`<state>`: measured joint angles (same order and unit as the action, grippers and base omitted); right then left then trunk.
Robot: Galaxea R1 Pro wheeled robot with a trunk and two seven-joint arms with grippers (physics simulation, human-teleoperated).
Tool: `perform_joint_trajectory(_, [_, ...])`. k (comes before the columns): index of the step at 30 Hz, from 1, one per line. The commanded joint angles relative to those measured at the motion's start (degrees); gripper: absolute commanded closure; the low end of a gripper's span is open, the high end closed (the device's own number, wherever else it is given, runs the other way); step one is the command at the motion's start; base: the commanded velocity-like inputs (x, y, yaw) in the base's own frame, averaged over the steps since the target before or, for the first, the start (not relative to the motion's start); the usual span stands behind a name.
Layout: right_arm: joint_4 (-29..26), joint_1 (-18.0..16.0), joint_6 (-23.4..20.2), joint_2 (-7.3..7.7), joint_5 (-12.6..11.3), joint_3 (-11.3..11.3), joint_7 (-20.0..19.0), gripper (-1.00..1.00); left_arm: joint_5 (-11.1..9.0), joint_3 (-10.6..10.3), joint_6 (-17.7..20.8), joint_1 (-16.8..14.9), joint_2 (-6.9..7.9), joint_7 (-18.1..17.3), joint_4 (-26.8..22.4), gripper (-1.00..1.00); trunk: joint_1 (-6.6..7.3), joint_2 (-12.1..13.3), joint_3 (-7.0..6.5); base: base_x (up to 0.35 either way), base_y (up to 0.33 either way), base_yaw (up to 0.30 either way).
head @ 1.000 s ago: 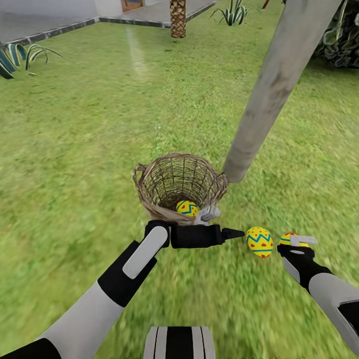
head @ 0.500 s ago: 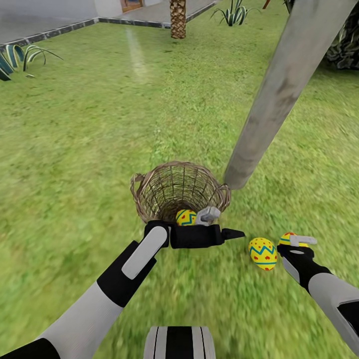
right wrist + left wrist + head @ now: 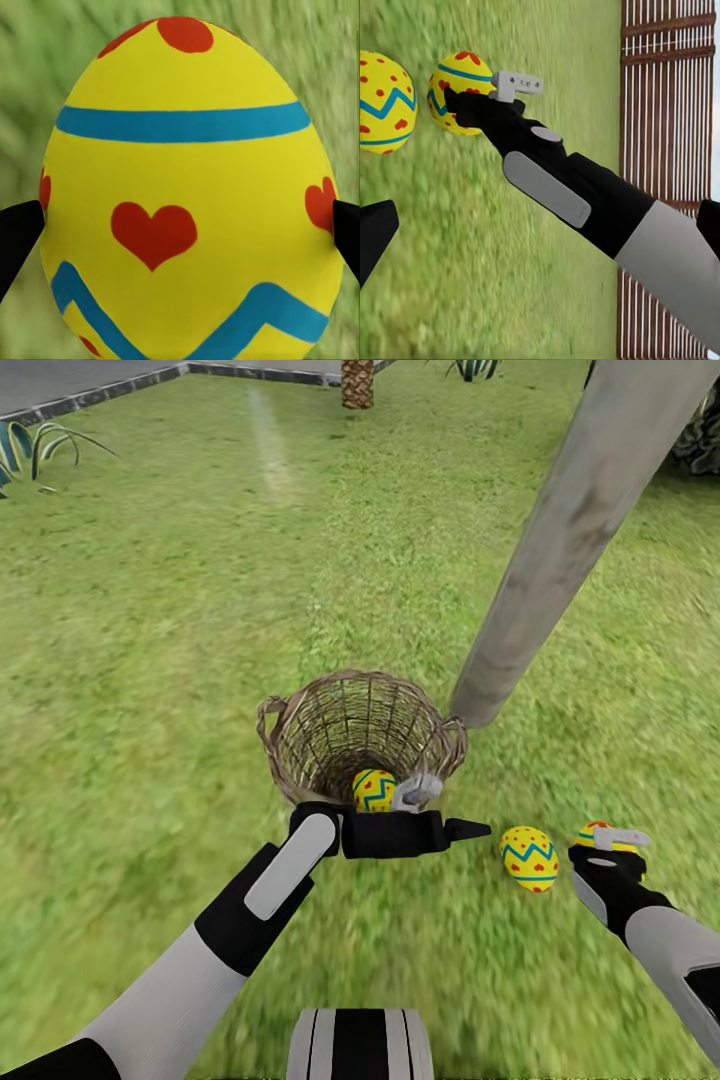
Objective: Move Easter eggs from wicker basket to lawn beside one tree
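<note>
While gripped between the two dark fingertips of the right hand (image 3: 180, 225), stands upright in the right wrist view as a yellow egg (image 3: 187, 187), long axis vertical, narrow end with a red spot uppermost, blue band below it, red hearts and a blue zigzag lower down; seen from the head camera at about 4 o'clock, same held egg (image 3: 606, 838) peeking over the right hand (image 3: 612, 848). Lies on the lawn (image 3: 150, 660) just beside it, toward 9 o'clock of that hand, a second egg (image 3: 529, 858), long axis tilted a little from upright, narrow end toward the robot; near the foot of the pale grey tree trunk (image 3: 560, 550), which leans up toward 1 o'clock. Sits inside the wicker basket (image 3: 300, 740) a third egg (image 3: 375, 790), at the near rim, long axis not clear. Reaches across at the basket's near rim the left hand (image 3: 440, 810), its grey bracket up by the rim and one dark finger pointing toward 3 o'clock, well spread and holding nothing. Compared with a second ago, whole head view tipped lower, so paved path and palm now at the top edge; basket, eggs and both hands keeping much the same mutual layout.
</note>
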<state>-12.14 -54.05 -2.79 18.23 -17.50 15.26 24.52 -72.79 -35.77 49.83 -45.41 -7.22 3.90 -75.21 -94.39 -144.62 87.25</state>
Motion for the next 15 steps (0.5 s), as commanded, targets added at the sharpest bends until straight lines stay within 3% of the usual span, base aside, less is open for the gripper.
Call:
perform_joint_trajectory(1, [-0.2, 0.0, -0.3, 0.03, -0.4, 0.5, 0.4, 1.0, -0.5, 0.0, 0.1, 0.0, -0.02, 0.4, 0.0, -1.0, -0.01, 0.0, 0.26, 0.0, 0.0, 0.0])
perform_joint_trajectory(13, [-0.3, 0.0, -0.3, -0.23, -0.2, 0.9, 0.2, 1.0, -0.5, 0.0, 0.1, 0.0, -0.07, 0.4, 0.0, -1.0, -0.32, -0.2, 2.92, 0.0, 0.0, 0.0])
perform_joint_trajectory(15, [-1.1, 0.0, -0.4, -0.21, -0.2, 0.8, 0.3, 1.0, -0.5, -0.8, 0.1, 0.0, -0.07, 0.4, 0.0, -1.0, -0.37, -0.2, 3.36, 0.0, 0.0, 0.0])
